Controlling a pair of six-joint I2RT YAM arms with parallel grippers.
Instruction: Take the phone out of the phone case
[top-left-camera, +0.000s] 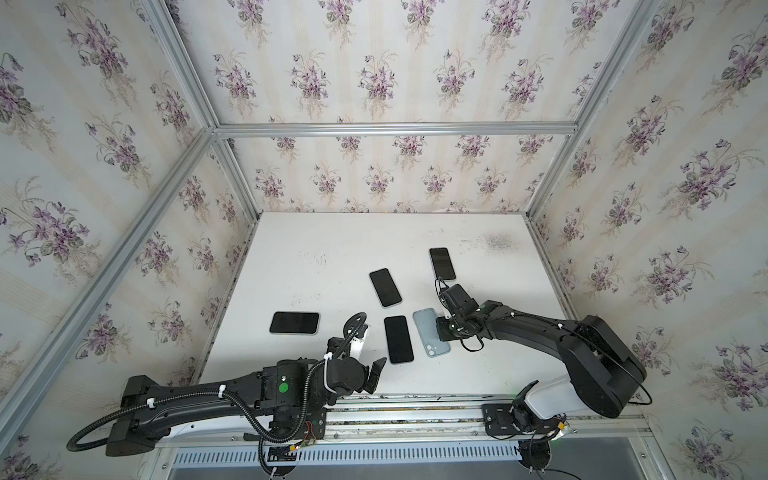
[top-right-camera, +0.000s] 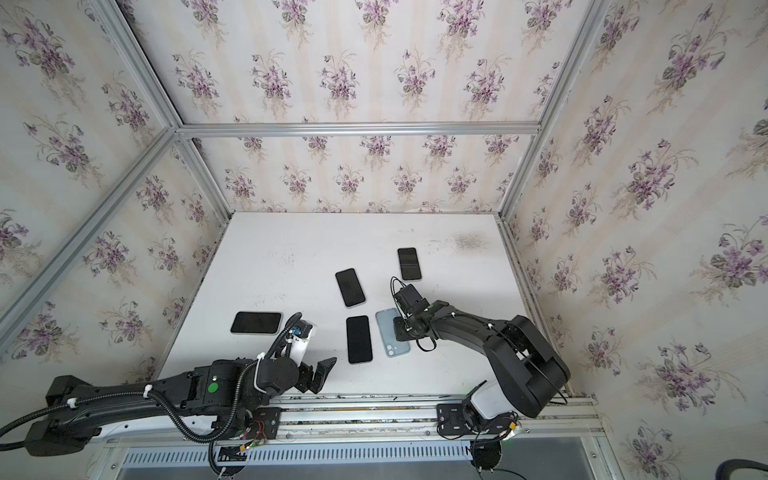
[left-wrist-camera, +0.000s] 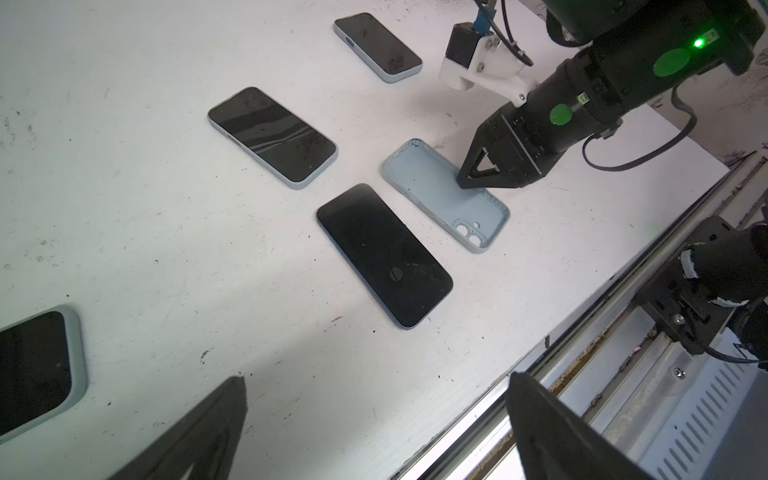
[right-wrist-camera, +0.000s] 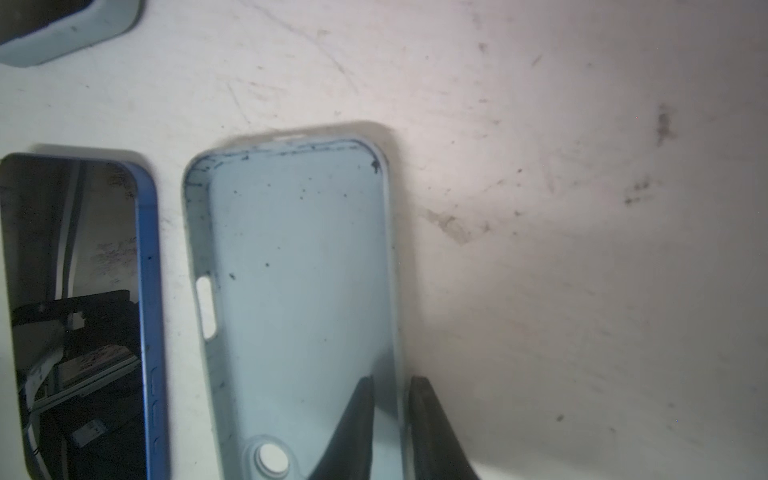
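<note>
Light-blue phone case (right-wrist-camera: 299, 270): empty; side wall lay between narrowed jaws of right gripper (right-wrist-camera: 391, 379); clamping unclear.
Blue phone (right-wrist-camera: 147, 291): lay just beside case.

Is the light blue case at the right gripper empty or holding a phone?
Empty: the case lies open side up, inner floor and camera hole bare; the phone lies beside it.

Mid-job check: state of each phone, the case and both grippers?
Empty case: flat, open side up, no phone inside.
Bare phone: out, screen up beside the case.
Three cased phones: in their cases, screens up.
Left gripper: open, holding nothing.
Right gripper: astride the case's side wall, grip unclear.
</note>
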